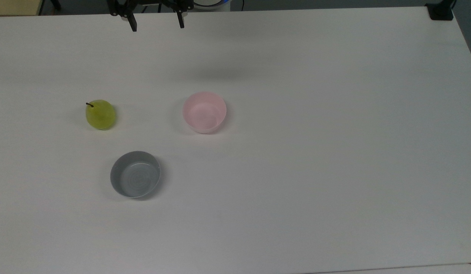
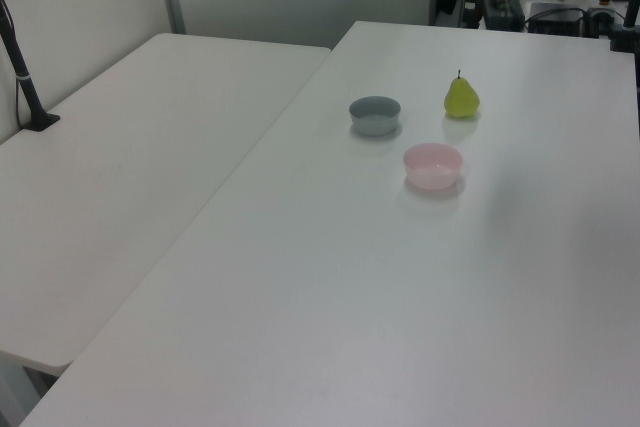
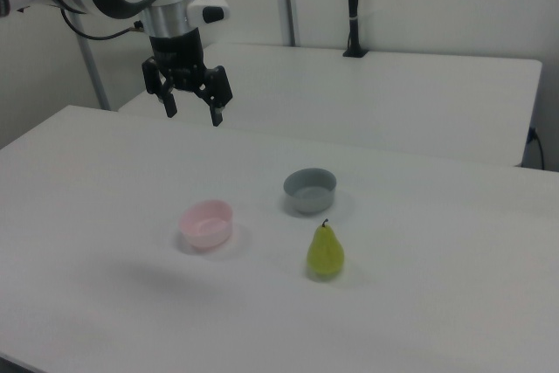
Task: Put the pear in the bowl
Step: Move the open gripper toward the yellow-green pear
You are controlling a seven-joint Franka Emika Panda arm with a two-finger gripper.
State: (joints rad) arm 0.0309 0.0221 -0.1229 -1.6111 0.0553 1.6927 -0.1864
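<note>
At upper left of the right view, the gripper (image 3: 193, 114) hung above the white table (image 3: 419, 303), fingers spread wide, nothing between them. Pear (image 3: 325, 251) stood upright on the table at lower centre of the right view, stem up, apart from both bowls. Pink bowl (image 3: 207, 223) sat left of it, empty; grey bowl (image 3: 309, 189) just above the pear in frame, also empty. Top view: the gripper (image 1: 157, 23) at the upper edge, pear (image 1: 100, 114) at left, pink bowl (image 1: 204, 112) near centre.

Pear (image 3: 325, 252) upright on white table (image 3: 419, 303), pink bowl (image 3: 206, 223), grey bowl (image 3: 309, 189), fingers (image 3: 169, 102) apart above
</note>
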